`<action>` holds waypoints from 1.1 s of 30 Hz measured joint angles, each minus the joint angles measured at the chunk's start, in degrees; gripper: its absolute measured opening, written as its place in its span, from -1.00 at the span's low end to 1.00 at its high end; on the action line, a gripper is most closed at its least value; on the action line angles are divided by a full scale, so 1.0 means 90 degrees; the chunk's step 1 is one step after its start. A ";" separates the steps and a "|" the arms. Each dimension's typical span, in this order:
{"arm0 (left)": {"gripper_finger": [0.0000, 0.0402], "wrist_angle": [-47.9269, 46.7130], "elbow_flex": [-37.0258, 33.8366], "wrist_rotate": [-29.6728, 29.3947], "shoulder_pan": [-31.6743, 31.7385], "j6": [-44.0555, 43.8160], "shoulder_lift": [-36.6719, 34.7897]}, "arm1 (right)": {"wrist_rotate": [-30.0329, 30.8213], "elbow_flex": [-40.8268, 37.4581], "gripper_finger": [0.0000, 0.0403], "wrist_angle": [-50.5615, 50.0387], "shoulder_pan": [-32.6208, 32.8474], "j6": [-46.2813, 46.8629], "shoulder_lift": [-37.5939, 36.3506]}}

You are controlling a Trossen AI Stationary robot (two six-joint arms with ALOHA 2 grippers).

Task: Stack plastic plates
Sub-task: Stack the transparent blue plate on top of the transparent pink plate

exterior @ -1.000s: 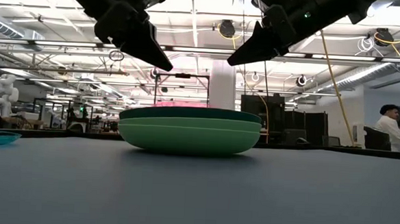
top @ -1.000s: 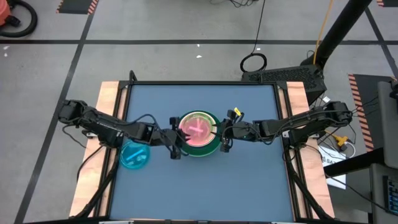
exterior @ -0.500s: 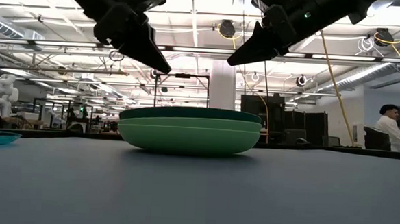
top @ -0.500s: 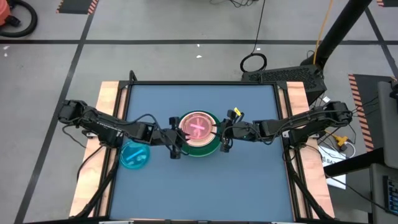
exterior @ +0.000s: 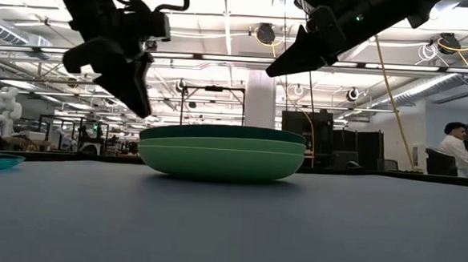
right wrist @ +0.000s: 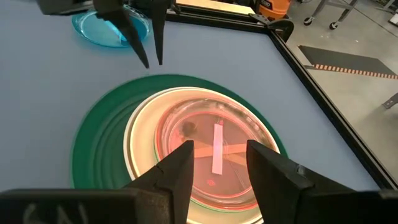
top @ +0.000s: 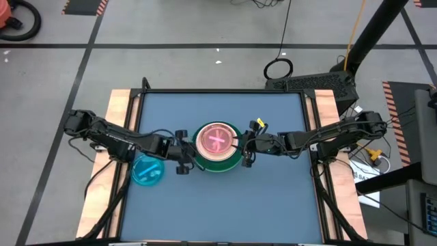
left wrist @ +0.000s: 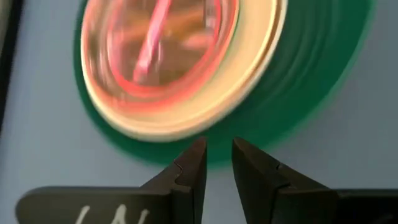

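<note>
A stack of plates [top: 218, 146] rests on the blue table near its middle. Large green plates [exterior: 221, 156] are at the bottom, a cream plate [right wrist: 140, 146] lies on them, and a translucent pink plate with stripes [right wrist: 214, 155] is on top. A translucent blue plate [top: 147, 171] lies alone to the stack's left. My left gripper [left wrist: 217, 149] hovers just left of the stack, pointing steeply down, its fingers a narrow gap apart. My right gripper [right wrist: 217, 152] is open and hangs above the stack's right side, touching nothing.
The table has raised dark edges with wooden side strips [top: 121, 109]. Bare blue surface [top: 225, 205] lies on the near side of the stack and beyond it. People [exterior: 458, 151] are in the room far behind the table.
My left gripper has drawn back from above the stack's left rim toward the table's left and tipped to point more steeply down. The right gripper and the other plates have stayed where they were, while the pink plate has settled down onto the stack.
</note>
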 joint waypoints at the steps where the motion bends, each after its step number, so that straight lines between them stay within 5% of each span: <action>1: -0.59 -0.0275 0.0054 0.0002 0.0000 -0.0154 0.0000 | 0.0000 0.0000 -0.31 0.0000 0.0001 0.0000 0.0000; 18: -0.59 -0.3736 0.0364 0.0640 0.0000 -0.2901 -0.0010 | 0.0000 0.0000 -0.31 0.0000 -0.0001 0.0002 0.0000; 24: -0.59 -0.3940 0.0361 0.0986 -0.0209 -0.4324 -0.0008 | 0.0000 0.0000 -0.31 0.0000 0.0001 0.0002 0.0000; 28: -0.59 -0.4013 0.0361 0.1824 -0.0699 -0.5508 -0.0007 | -0.0002 0.0000 -0.31 0.0002 0.0001 -0.0050 0.0000; 33: -0.59 -0.4002 0.0361 0.2006 -0.1404 -0.6779 -0.0007 | -0.0002 0.0000 -0.31 0.0002 0.0001 -0.0116 0.0000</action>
